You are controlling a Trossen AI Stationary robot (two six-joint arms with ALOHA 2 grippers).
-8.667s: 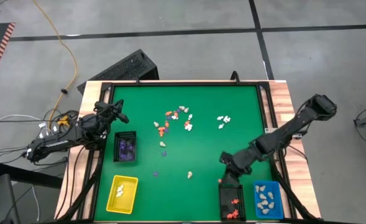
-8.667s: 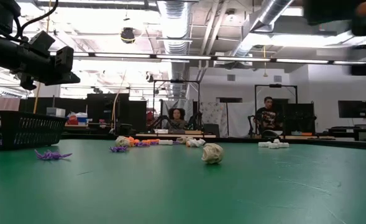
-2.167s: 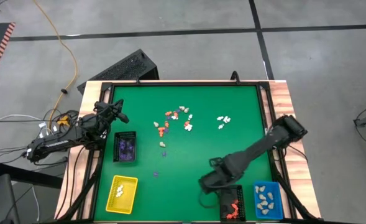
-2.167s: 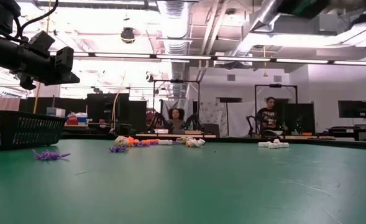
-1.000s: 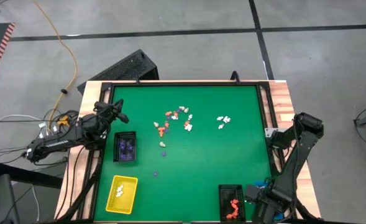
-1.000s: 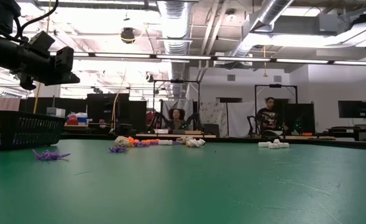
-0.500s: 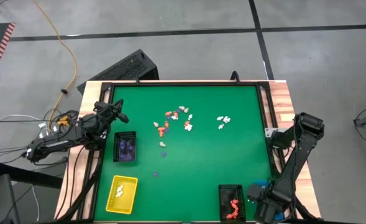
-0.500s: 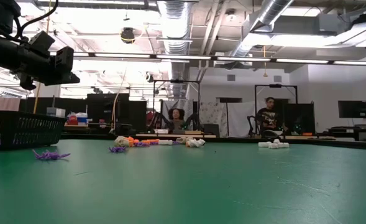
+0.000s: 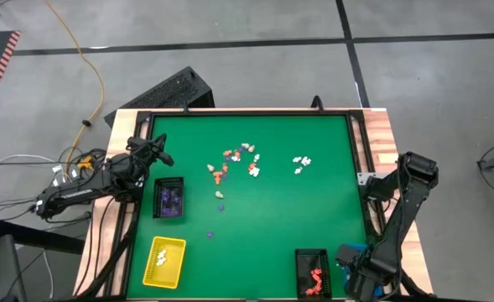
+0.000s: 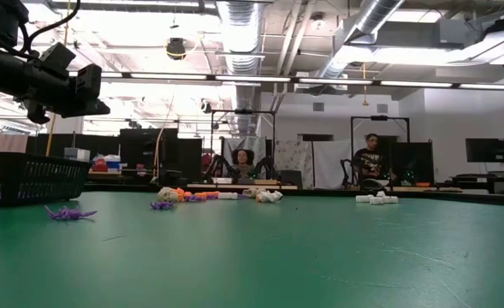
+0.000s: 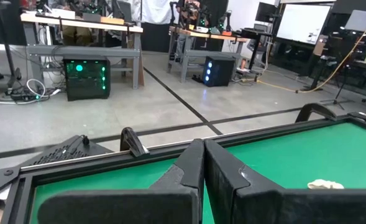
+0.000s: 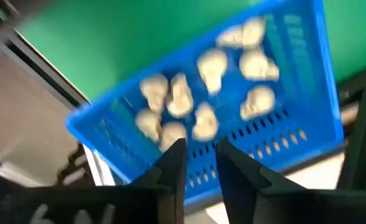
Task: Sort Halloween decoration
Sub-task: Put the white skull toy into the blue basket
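**High view: sort partly done, a cluster and a few strays left on the mat**

Unsorted Halloween decoration: main mixed cluster (image 9: 234, 163) of orange, cream and white figurines sits mid-mat toward the far edge. Small white group (image 9: 301, 164) lies right of it, nearer the right edge. Two purple strays (image 9: 210, 234) lie between the cluster and the near-left corner.

Sorted so far:
- blue tray (image 12: 220, 112) at the near-right corner: about nine cream-beige figurines (image 12: 198, 93), per the right wrist view. In the high view the arm mostly covers it.
- black tray (image 9: 314, 273) just left of the blue one: orange-red pieces.
- yellow tray (image 9: 164, 260) at the near-left corner: a few white pieces.
- black basket (image 9: 169, 199) by the left edge: purple pieces.

Right gripper (image 12: 198, 155) hangs directly over the blue tray, fingers slightly apart, nothing visible between them. Reads like a drop-off into that tray.

Left gripper (image 11: 203, 163) is parked at the left edge near the far-left corner, fingers pressed together, empty.

Judgement: roughly half done. All four colours still have pieces out on the mat.
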